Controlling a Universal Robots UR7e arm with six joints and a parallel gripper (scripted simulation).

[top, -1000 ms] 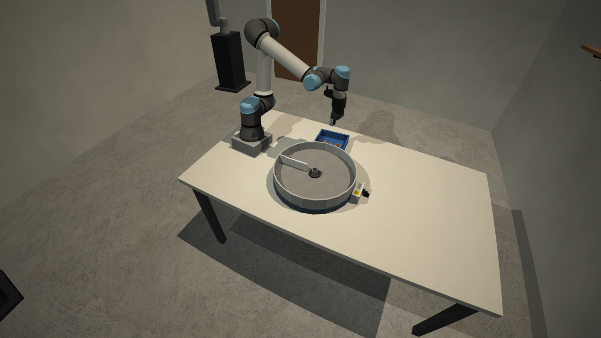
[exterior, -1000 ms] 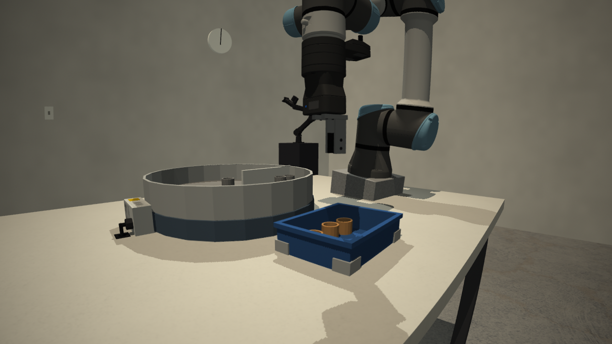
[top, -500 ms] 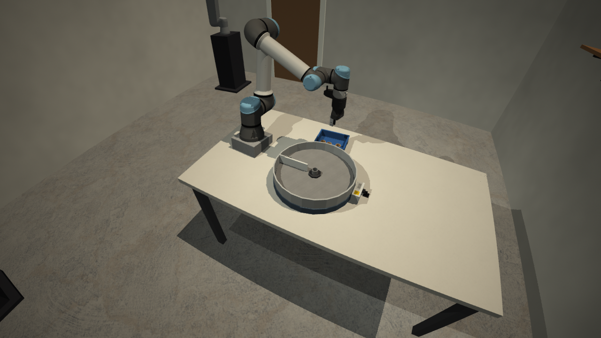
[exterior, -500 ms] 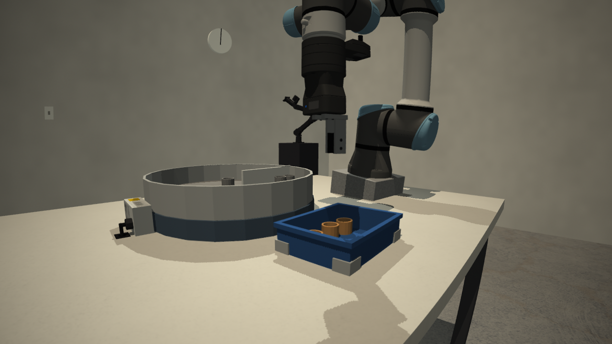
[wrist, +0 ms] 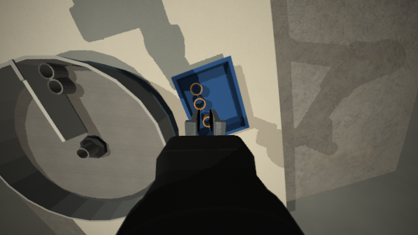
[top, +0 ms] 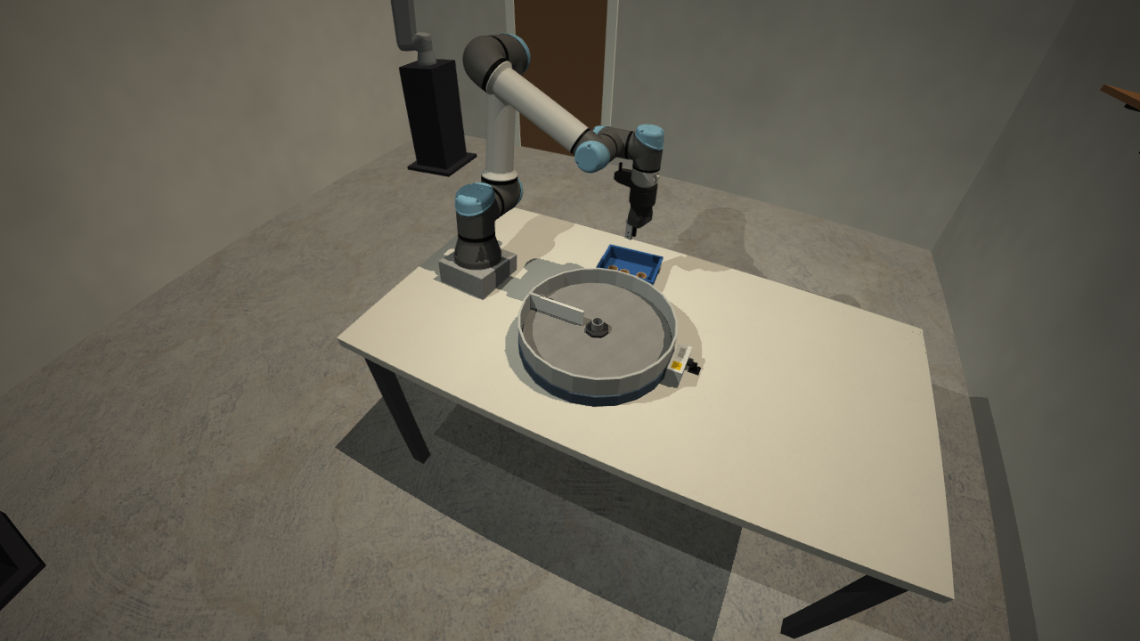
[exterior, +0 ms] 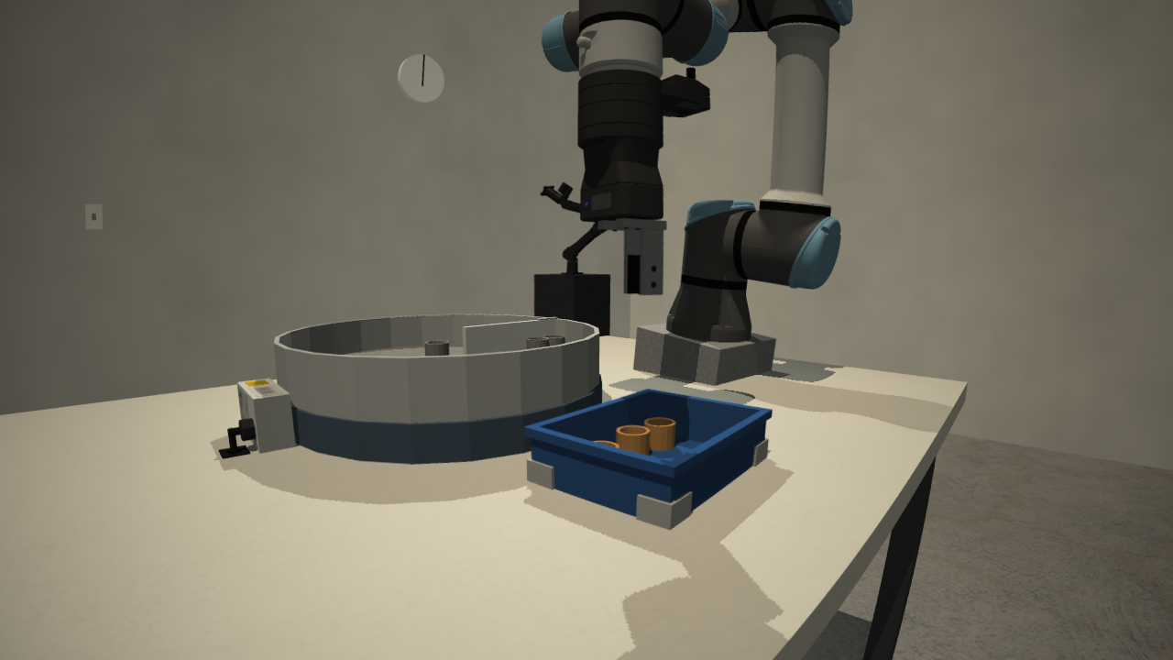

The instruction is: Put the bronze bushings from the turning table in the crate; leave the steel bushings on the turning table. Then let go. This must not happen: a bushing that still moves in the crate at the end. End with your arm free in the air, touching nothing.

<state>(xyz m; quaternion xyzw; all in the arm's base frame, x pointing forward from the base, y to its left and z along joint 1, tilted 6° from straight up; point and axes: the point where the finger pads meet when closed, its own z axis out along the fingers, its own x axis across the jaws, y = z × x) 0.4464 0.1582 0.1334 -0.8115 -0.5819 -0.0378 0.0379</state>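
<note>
The blue crate [exterior: 650, 451] stands on the table beside the round grey turning table [exterior: 436, 381]. Three bronze bushings lie in the crate; the wrist view shows them in a row [wrist: 196, 88], [wrist: 199, 104], [wrist: 206, 121]. Two steel bushings are on the turning table, [wrist: 55, 87] behind the fence. My gripper [exterior: 641, 282] hangs well above the crate's near end, with its fingers a little apart and nothing between them.
A grey fence [top: 555, 309] runs from the turning table's rim toward its hub [top: 596, 327]. A small control box [exterior: 264, 403] sits against the turning table's side. The arm's base block [top: 476, 271] stands behind it. The table edge lies just beyond the crate.
</note>
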